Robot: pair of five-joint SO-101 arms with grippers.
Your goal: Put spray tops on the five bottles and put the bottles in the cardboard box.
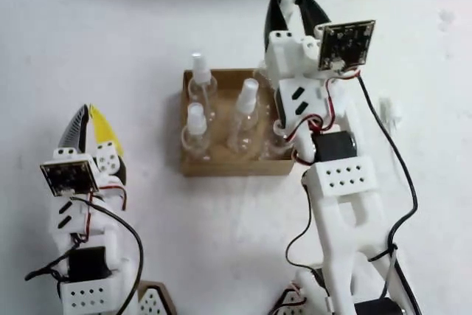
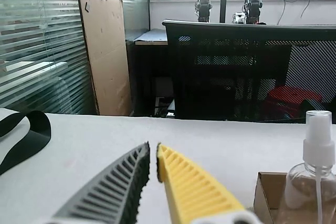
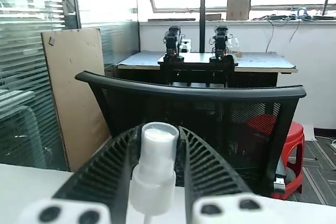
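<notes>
The cardboard box (image 1: 236, 166) sits mid-table and holds three clear bottles with white spray tops (image 1: 200, 82) (image 1: 196, 134) (image 1: 245, 112); another bottle (image 1: 276, 142) shows partly under the right arm. My right gripper (image 1: 289, 1) is past the box's far right corner, shut on a loose white spray top (image 3: 156, 166), which sits between its black fingers (image 3: 207, 166). No bottle is under that top. My left gripper (image 1: 88, 114), with one grey and one yellow finger, is shut on nothing, left of the box (image 2: 268, 192) (image 2: 153, 153). One capped bottle (image 2: 315, 182) stands in the box's near corner.
The white table (image 1: 110, 42) is bare to the left of and behind the box. A black mesh chair (image 2: 252, 72) stands past the far edge. A black curved piece (image 2: 23, 135) lies at the table's side. The arm bases take up the near edge.
</notes>
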